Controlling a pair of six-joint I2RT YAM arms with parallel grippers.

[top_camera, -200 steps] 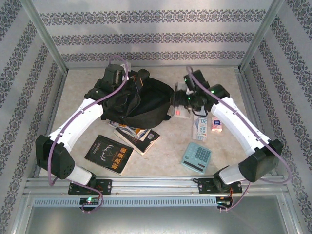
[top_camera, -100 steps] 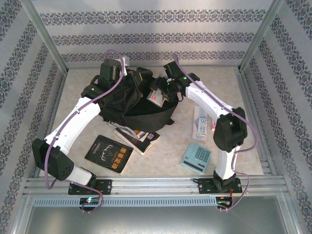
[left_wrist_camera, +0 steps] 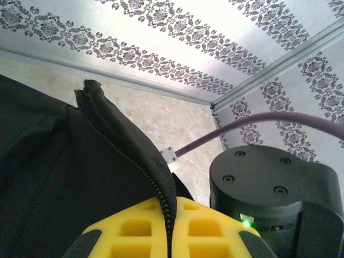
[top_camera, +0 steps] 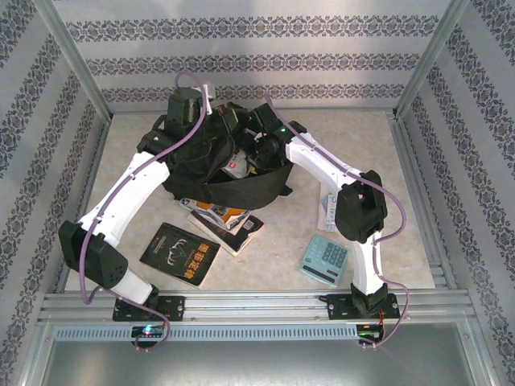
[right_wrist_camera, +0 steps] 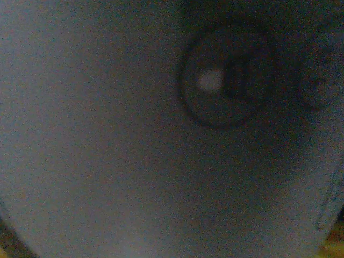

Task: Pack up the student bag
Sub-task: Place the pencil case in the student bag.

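The student bag (top_camera: 241,189) is set just left of the middle of the worktop (top_camera: 338,133), towards the back, resting partly on a stack of books (top_camera: 229,223); its mouth is turned upward. The zippered rim (left_wrist_camera: 123,148) is pinched between the yellow pads of the left gripper (left_wrist_camera: 169,223), which is closed tight on the fabric; the rim appears to be held up so that the opening stays wide and the soft sides do not fold in. The right gripper (top_camera: 241,161) is placed over the opening, with a small white-and-red packet (top_camera: 234,168) clasped between jaws set fairly wide; the packet is judged ready to be lowered inside. In the right wrist view a blurred grey surface with a dark ring is seen, too close to be identified. A black-covered book (top_camera: 180,255) and a blue calculator (top_camera: 324,259) are left on the worktop, near the front, not yet packed.

Compared with a second ago, the right arm has been swung from above the right rim of the bag to further over its mouth, and its elbow has been folded upward; the packet has been carried along; the left grip on the rim is unchanged; the books and calculator have not been moved.
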